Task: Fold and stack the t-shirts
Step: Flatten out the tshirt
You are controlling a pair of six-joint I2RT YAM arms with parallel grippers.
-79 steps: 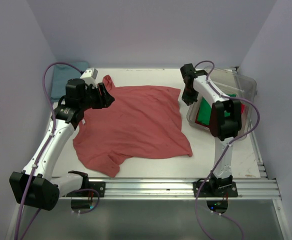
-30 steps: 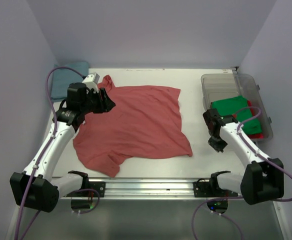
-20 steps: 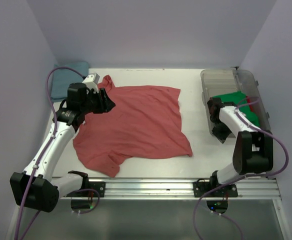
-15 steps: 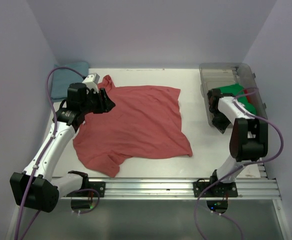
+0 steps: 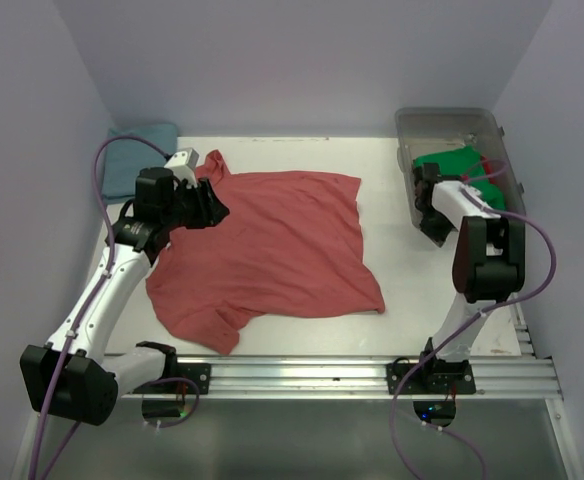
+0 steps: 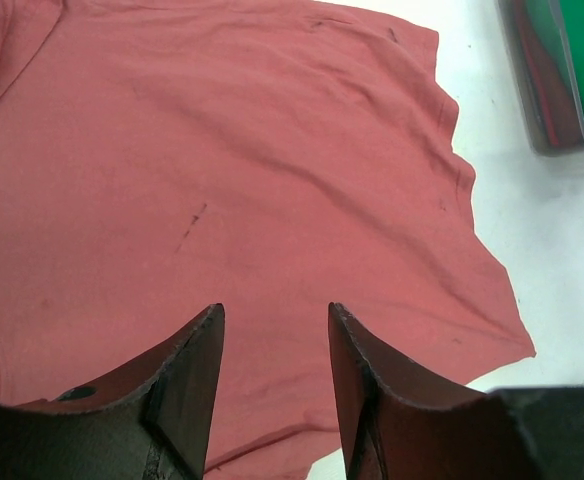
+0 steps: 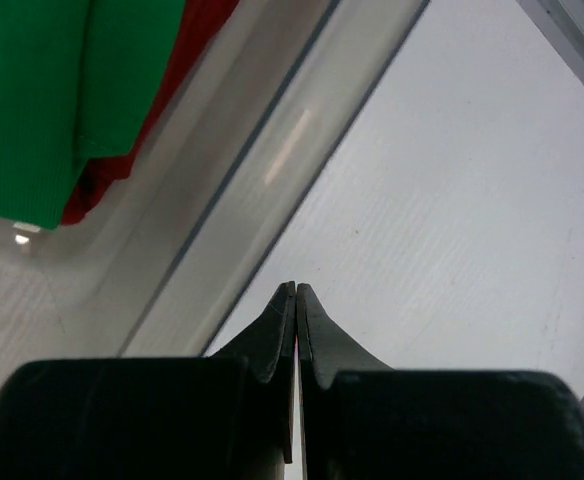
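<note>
1. The salmon-red t-shirt [image 5: 262, 245] was soft matt cloth, lightly creased.
2. The green t-shirt [image 7: 32, 100] showed a fine ribbed knit, matt.
3. The bin [image 5: 447, 120] was clear, glossy plastic, catching highlights.
4. The tabletop [image 7: 452, 250] was white and matt, with a faint grain.
5. The fingers [image 6: 187, 370] of the left gripper [image 6: 274, 307] were dark, smooth, faintly shiny, plastic-like.
6. The rail [image 5: 322, 372] at the near edge was dull brushed metal.

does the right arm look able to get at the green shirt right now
probably not: the right fingers are shut and seem to sit outside the bin, with its clear wall between them and the green shirt.
</note>
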